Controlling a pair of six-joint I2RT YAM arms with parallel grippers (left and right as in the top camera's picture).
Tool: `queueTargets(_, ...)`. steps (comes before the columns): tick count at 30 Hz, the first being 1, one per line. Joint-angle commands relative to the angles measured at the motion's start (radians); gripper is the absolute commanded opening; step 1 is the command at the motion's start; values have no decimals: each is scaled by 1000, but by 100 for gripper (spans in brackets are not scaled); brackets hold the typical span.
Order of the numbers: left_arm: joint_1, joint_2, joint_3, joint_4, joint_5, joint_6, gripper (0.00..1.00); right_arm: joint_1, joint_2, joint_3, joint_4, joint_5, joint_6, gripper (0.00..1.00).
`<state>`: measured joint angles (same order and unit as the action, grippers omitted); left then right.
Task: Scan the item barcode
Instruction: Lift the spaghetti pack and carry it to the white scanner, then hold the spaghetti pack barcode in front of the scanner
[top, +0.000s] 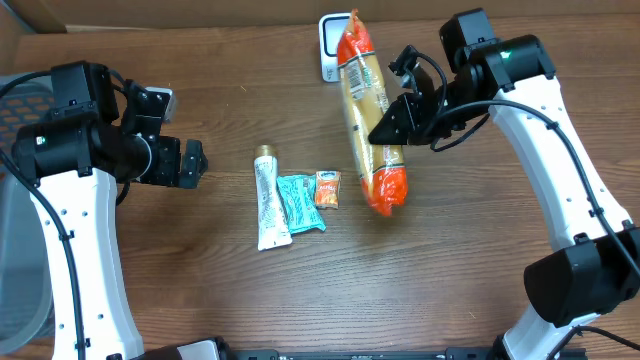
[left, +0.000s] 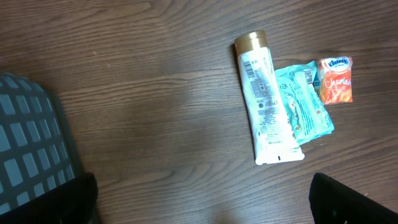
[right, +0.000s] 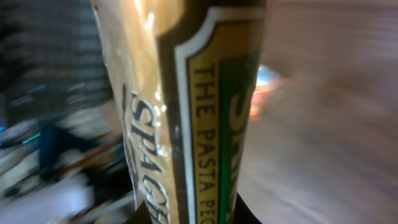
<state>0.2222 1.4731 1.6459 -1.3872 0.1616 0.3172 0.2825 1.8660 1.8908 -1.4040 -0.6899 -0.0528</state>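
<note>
With right fingers (top: 388, 126) clamped on the pasta (top: 362, 100) and left fingers (top: 193, 162) wide and empty, the robot should turn the barcode squarely toward the scanner (top: 328, 45).

spaghetti pack (top: 362, 95) — 1 | tube (top: 268, 200) — 1 | teal pouch (top: 299, 203) — 1 | orange sachet (top: 328, 189) — 1 | white device (top: 329, 48) — 1

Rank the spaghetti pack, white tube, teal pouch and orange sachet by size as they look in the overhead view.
1. spaghetti pack: clearly largest, even if nearer the camera.
2. white tube.
3. teal pouch: shorter than the tube.
4. orange sachet: smallest.
</note>
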Motion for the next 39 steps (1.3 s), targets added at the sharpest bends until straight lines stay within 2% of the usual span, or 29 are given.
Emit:
queueTargets(1,-1,-9,4,1,12,0,100,39,-23,75,55,318,139,3)
queueTargets(6,-1,-9,4,1,12,0,100,105,59,190,98,688,169,3)
queueTargets(10,-1,-9,4,1,12,0,100,151,233,357,125,932,157,4)
queueTargets(17,-1,-9,4,1,12,0,100,199,388,380,407,1323,118,4)
queueTargets(21,-1,-9,4,1,12,0,100,214,462,380,544,1439,-97,4)
queueTargets(26,-1,-9,4,1,12,0,100,228,526,380,644,1538,-229,4)
queueTargets(39,-1,-9,4,1,12,0,100,239,596,364,728,1623,-319,4)
